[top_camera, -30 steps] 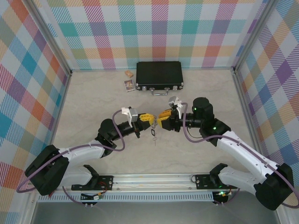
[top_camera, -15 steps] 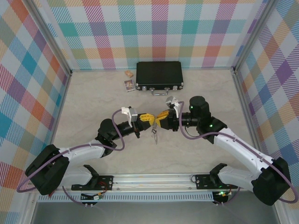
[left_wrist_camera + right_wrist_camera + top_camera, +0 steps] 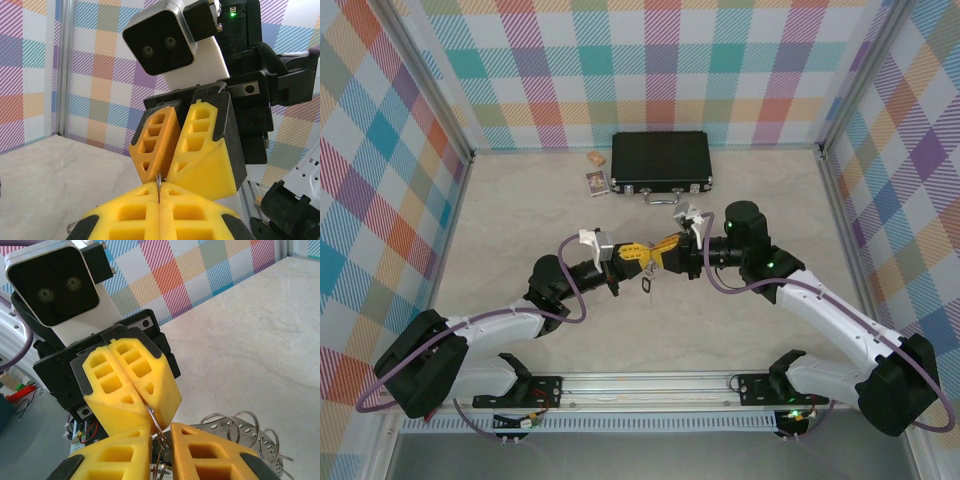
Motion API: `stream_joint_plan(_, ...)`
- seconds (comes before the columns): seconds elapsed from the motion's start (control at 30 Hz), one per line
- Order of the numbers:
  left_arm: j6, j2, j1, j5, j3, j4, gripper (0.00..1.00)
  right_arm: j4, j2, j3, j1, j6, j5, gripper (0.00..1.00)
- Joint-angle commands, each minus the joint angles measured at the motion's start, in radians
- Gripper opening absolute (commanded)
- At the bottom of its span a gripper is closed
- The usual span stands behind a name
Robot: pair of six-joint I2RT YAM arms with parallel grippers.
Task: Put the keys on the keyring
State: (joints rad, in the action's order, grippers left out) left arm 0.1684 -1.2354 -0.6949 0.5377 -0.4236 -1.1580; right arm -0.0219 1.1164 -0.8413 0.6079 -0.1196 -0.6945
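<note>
Above mid-table my left gripper and right gripper meet tip to tip. The left gripper is shut on a thin wire loop that sticks out of its tips. That loop runs down into the narrow gap between my right gripper's fingers, touching one finger while the other stands just off it. A small key with a dark tag dangles below the meeting point. Part of the keyring, a perforated grey band with wire loops on its rim, shows just past the right finger.
A black case with a metal handle lies at the back of the table. Two small cards lie to its left. Plaid walls close in the back and both sides.
My right gripper has stayed close to the left gripper's tips and its jaws have narrowed around the wire loop. The left gripper has stayed shut and hardly moved.
</note>
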Motion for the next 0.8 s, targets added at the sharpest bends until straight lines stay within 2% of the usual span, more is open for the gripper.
stream_joint_plan(0.0,0.019,-0.01,0.012,0.01,-0.04,-0.079,0.0,0.006,0.005,-0.018,-0.005,0.011,-0.04,0.16)
stream_joint_plan(0.07,0.026,-0.022,0.012,0.015,-0.041,-0.093,0.0,0.013,0.003,-0.016,-0.005,0.015,-0.045,0.07)
stream_joint_plan(0.13,0.032,-0.031,0.013,0.015,-0.041,-0.106,0.0,0.02,0.001,-0.016,-0.005,0.017,-0.043,0.04)
stream_joint_plan(0.17,0.035,-0.035,0.012,0.015,-0.043,-0.112,0.0,0.022,0.0,-0.017,-0.005,0.018,-0.04,0.0)
stream_joint_plan(0.3,0.039,-0.039,0.012,0.016,-0.044,-0.113,0.0,0.031,-0.007,-0.018,-0.005,0.03,-0.022,0.0)
stream_joint_plan(0.5,0.038,-0.012,0.019,-0.021,-0.056,-0.007,0.16,0.062,-0.028,-0.016,-0.005,0.076,0.035,0.0)
stream_joint_plan(0.6,0.006,0.018,0.026,-0.064,-0.05,0.062,0.36,0.081,-0.037,-0.016,-0.006,0.105,0.089,0.0)
stream_joint_plan(0.67,-0.042,0.053,0.029,-0.101,-0.038,0.118,0.39,0.102,-0.033,-0.021,-0.005,0.127,0.109,0.0)
stream_joint_plan(0.77,-0.13,0.12,0.032,-0.123,-0.063,0.315,0.39,0.133,-0.018,-0.032,-0.005,0.162,0.131,0.0)
